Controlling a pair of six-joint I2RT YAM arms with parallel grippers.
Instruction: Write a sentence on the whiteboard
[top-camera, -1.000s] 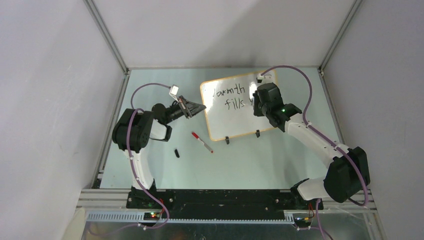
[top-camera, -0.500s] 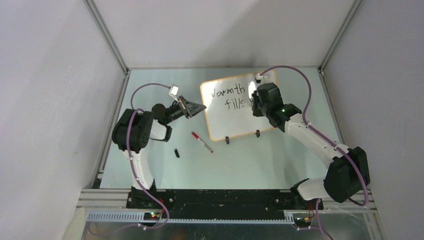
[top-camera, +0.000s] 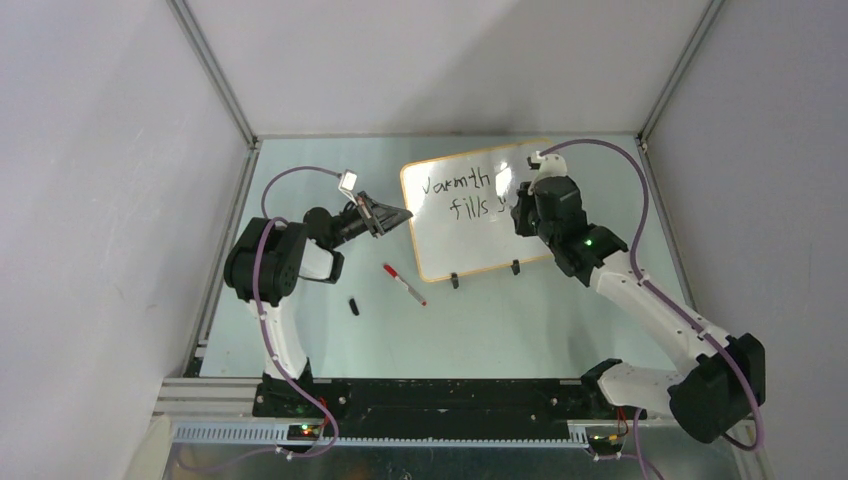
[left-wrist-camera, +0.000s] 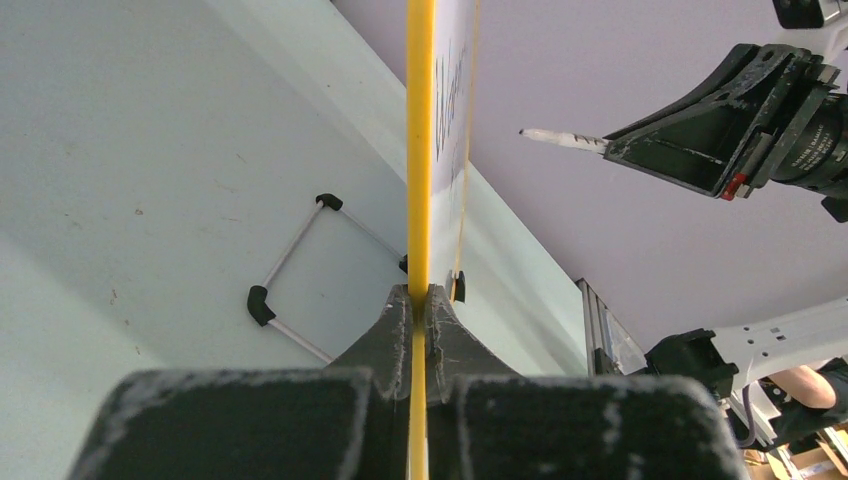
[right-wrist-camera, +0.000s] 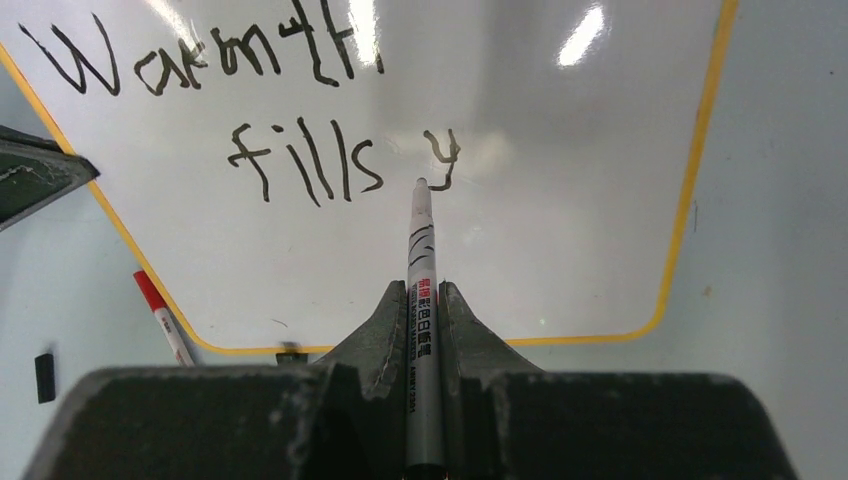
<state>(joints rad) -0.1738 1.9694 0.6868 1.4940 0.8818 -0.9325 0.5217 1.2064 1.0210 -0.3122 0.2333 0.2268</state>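
Left gripper (top-camera: 397, 214) is pinched tight on the left edge of the whiteboard (top-camera: 470, 245), its jaws closed flat on the yellow-orange frame. On the desk (top-camera: 520, 320), just off the board's near-left corner, lies a red-capped marker (top-camera: 404, 284). A small black cap (top-camera: 354, 306) lies a little nearer the desk's left edge. The whiteboard sits in the far middle of the desk, with two black clip feet (top-camera: 454, 281) along its near edge. On it the sentence (right-wrist-camera: 250, 110) reads "Warmth" and, below that, "fills y" — black, thin strokes. Right gripper (right-wrist-camera: 424, 300) is clamped on a pale marker (right-wrist-camera: 422, 250), whose tip is at the tail of the "y" — whether it touches the board I cannot tell.
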